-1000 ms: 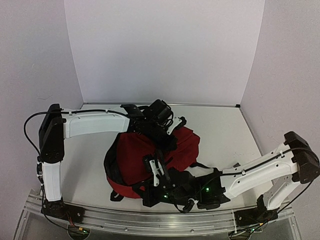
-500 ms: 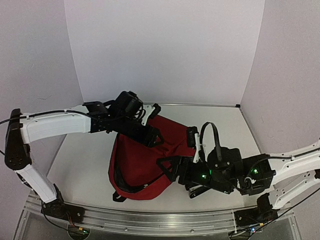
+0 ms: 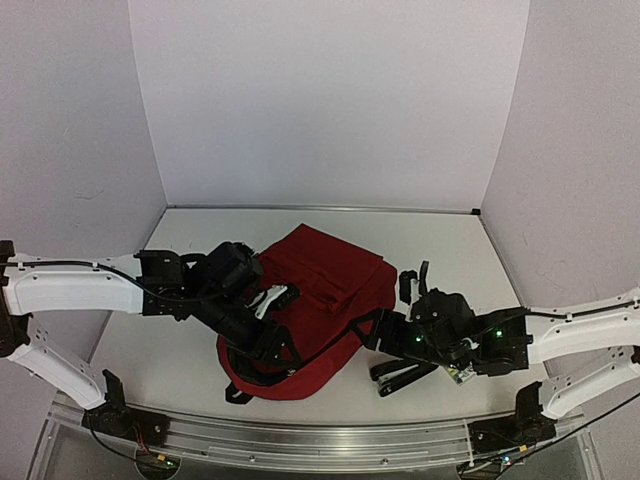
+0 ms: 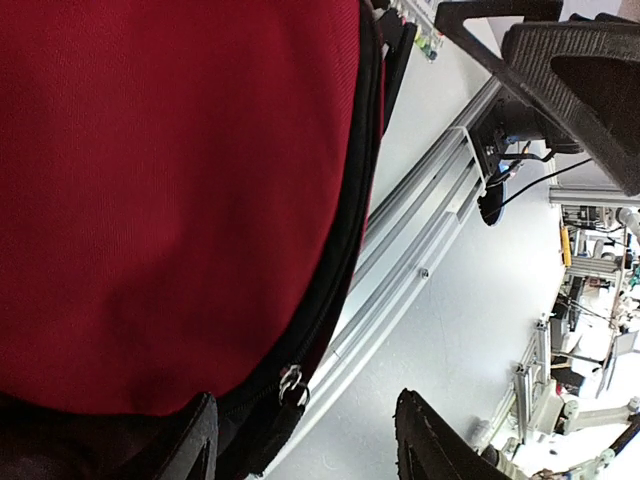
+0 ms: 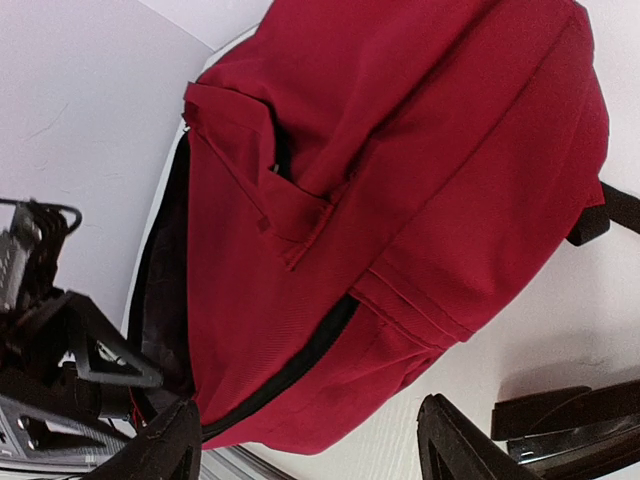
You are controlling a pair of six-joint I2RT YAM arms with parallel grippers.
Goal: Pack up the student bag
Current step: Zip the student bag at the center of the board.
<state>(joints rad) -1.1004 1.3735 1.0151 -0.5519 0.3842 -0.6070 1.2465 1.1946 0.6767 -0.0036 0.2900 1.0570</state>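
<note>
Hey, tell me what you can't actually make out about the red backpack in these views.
Inside of the student bag: top view, the left arm covers its dark mouth, so contents are unknown.
Bag outline: left wrist view, cut off by the top and left edges.
Inside of the front pocket: right wrist view, shadowed by its flap.
The black strap: right wrist view, cut by the right edge.
</note>
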